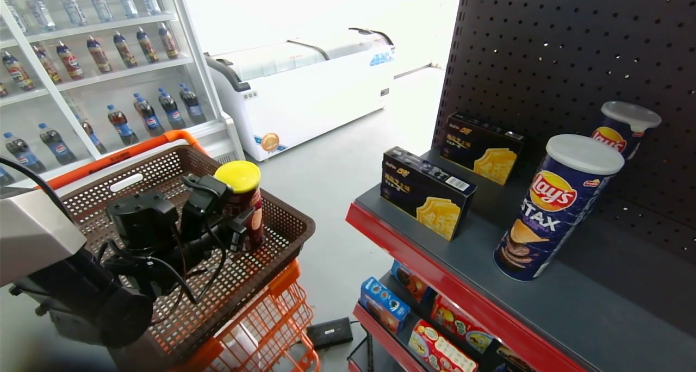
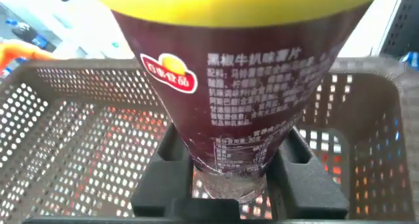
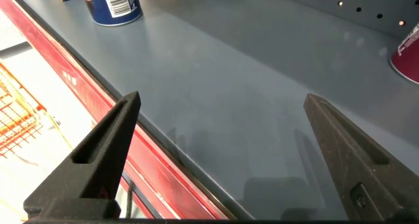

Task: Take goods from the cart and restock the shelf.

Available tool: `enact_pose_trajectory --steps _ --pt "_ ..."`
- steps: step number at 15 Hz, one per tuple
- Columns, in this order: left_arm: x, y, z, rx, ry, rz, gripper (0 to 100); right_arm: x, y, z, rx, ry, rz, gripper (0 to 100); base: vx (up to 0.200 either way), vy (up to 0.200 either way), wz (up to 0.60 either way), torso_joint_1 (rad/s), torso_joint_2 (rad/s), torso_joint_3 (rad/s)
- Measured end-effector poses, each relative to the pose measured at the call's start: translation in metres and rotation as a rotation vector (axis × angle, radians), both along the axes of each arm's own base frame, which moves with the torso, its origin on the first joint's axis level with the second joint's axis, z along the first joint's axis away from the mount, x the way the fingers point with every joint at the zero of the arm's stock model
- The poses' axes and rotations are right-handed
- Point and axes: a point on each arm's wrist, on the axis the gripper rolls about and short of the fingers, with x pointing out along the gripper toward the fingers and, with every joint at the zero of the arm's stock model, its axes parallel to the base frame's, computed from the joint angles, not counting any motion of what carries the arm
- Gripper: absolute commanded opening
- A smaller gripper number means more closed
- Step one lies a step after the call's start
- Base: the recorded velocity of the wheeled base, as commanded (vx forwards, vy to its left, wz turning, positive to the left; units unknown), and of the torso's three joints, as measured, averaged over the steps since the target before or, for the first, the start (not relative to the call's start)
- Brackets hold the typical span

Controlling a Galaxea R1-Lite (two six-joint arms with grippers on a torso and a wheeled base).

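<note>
**While my left gripper [image 1: 243,226] clamps the chip can [image 1: 246,195]**

Where the brown cart basket [image 1: 291,219] sits at lower left of the head view, the yellow-lidded can stands upright inside it, my fingers [image 2: 167,155] pinching its dark red body low down. My right gripper [image 3: 222,106] hangs wide open over the bare grey shelf [image 3: 249,86] deck.

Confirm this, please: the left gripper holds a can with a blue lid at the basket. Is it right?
Not quite. The lid is yellow, not blue, as the head view shows. The left gripper does hold the can at the basket.
</note>
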Motion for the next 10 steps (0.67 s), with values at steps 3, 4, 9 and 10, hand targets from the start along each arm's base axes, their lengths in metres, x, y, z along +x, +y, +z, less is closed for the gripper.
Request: enact_pose_trajectory --steps 3,4,9,10 --pt "0.002 -0.001 0.014 -0.023 0.061 -0.004 0 0.000 0.000 0.000 0.000 0.000 0.000 100 0.000 0.000 0.00 0.000 0.00 0.000" --pt "0.000 -0.001 0.023 -0.041 0.076 -0.004 0 0.000 0.000 0.000 0.000 0.000 0.000 100 0.000 0.000 0.00 0.000 0.00 0.000" --pt "-0.025 -0.006 0.072 -0.078 0.076 -0.133 0 0.000 0.000 0.000 0.000 0.000 0.000 100 0.000 0.000 0.00 0.000 0.00 0.000" --pt "-0.030 -0.009 0.082 -0.085 0.075 -0.155 0 0.000 0.000 0.000 0.000 0.000 0.000 100 0.000 0.000 0.00 0.000 0.00 0.000"
